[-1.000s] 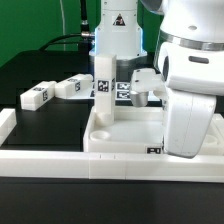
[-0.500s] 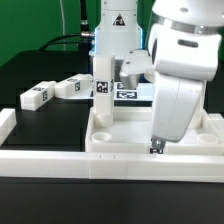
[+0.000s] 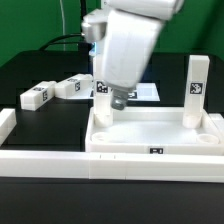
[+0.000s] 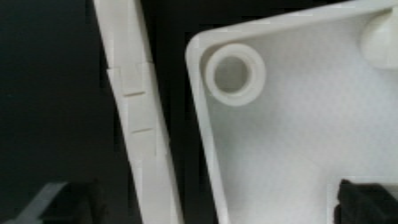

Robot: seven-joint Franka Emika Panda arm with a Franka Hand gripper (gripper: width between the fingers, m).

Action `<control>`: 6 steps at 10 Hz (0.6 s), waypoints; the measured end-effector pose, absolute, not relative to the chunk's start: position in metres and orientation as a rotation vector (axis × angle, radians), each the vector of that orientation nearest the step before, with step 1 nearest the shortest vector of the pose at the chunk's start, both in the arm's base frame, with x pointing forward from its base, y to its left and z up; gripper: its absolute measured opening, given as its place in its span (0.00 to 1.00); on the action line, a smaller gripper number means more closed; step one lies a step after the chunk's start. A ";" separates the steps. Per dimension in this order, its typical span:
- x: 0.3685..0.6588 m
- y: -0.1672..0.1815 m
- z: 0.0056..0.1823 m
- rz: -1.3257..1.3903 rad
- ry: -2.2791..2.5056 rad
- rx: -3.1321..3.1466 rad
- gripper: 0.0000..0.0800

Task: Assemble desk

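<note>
We judge the job half done: first leg [image 3: 102,95] and second leg [image 3: 192,85] stand upright in the tabletop [image 3: 150,128] by the border wall [image 3: 50,160], third leg [image 3: 36,96] and fourth leg [image 3: 70,87] lie loose nearby, and our gripper [image 3: 118,100] hangs empty, jaws apart.

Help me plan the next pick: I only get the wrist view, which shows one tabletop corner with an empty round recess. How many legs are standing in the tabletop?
Observer: Two, at the back corners of the tabletop: the right standing leg and the left standing leg, sides as in the exterior view.
Operator: Where are the other two?
Observer: Flat on the black table, off the tabletop on the exterior view's left: the outer lying leg and the inner lying leg.
Operator: Is the tool near those?
Observer: No. The tool hangs right beside the left standing leg, apart from both lying ones.
</note>
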State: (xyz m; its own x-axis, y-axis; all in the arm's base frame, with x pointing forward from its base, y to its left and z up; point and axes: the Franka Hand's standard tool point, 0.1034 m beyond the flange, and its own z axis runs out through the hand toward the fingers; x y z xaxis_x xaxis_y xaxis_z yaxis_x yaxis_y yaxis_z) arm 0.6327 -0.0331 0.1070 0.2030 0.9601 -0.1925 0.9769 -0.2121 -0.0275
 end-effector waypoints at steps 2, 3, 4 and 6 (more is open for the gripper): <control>0.632 -0.040 0.107 -0.257 1.859 2.388 0.81; 0.632 -0.040 0.107 -0.257 1.860 2.388 0.81; 0.632 -0.040 0.107 -0.253 1.810 2.424 0.81; 0.631 -0.041 0.106 -0.245 1.609 2.557 0.81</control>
State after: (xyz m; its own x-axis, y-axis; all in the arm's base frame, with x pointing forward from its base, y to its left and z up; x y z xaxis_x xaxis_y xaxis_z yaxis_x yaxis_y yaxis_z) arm 0.6306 -0.0408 0.1059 0.4254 0.8839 -0.1946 0.9017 -0.4323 0.0075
